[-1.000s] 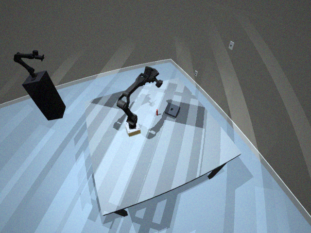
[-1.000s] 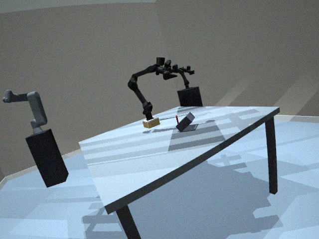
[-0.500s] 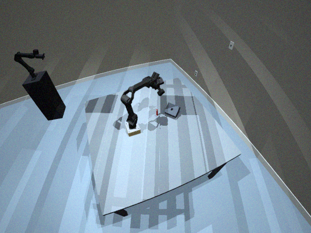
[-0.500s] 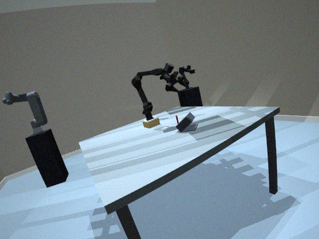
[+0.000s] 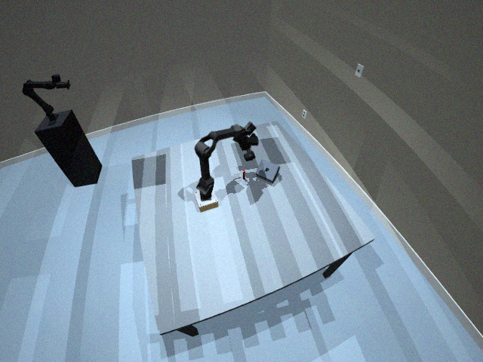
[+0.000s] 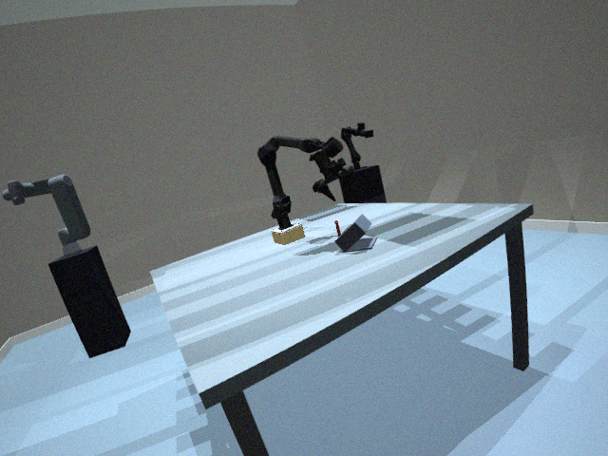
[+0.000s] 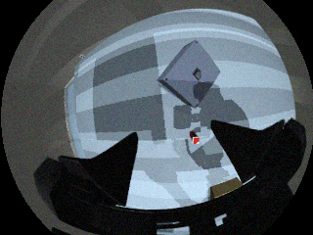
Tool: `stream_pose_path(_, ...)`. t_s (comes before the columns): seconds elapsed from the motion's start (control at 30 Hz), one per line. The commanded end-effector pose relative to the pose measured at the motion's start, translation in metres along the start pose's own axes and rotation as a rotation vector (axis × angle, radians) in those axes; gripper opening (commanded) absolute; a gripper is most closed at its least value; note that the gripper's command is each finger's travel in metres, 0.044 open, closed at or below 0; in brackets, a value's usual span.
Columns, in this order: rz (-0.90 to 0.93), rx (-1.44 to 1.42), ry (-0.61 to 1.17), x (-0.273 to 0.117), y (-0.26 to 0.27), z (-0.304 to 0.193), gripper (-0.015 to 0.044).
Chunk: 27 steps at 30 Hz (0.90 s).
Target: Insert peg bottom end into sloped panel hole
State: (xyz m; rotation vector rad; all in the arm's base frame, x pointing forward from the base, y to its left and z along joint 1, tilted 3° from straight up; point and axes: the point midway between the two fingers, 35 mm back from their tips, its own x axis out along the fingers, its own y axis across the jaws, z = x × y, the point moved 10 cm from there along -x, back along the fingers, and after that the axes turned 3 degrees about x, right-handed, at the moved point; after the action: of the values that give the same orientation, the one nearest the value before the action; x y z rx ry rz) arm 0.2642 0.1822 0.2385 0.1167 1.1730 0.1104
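Observation:
A small peg (image 5: pixel 244 175) (image 6: pixel 337 228) (image 7: pixel 194 136) stands upright on the table, with a bright red, square-looking top and darker red sides. The grey sloped panel (image 5: pixel 272 172) (image 6: pixel 350 237) (image 7: pixel 183 69) stands close beside it, its face tilted. One dark hole (image 5: pixel 266 169) (image 7: pixel 197 73) shows near the middle of the face, and its outline looks four-sided; in the exterior view it is hidden. My gripper (image 7: pixel 175 129) is open and empty, high above the table and pointing down. In the wrist view the peg shows between the fingers, nearer the right fingertip, well below them.
The arm's base sits on a tan block (image 5: pixel 208 206) (image 6: pixel 289 236) (image 7: pixel 226 188) on the table (image 5: pixel 234 249) (image 6: pixel 255 304). Another arm on a black pedestal (image 5: pixel 70 149) (image 6: pixel 363 183) stands off the table; a grey arm on a second pedestal (image 6: pixel 90 304) shows in the exterior view. Arm shadows cross the tabletop.

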Motion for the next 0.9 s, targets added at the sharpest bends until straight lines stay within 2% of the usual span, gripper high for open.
stream_pose_path(0.0, -0.05, 0.037, 0.085, 0.017, -0.007, -0.003, 0.044)
stream_pose_path(0.37, -0.214, 0.161, 0.33, 0.057, -0.029, -0.022, 0.044)
stream_pose_path(0.87, -0.217, 0.163, 0.334, 0.071, -0.031, -0.025, 0.044)
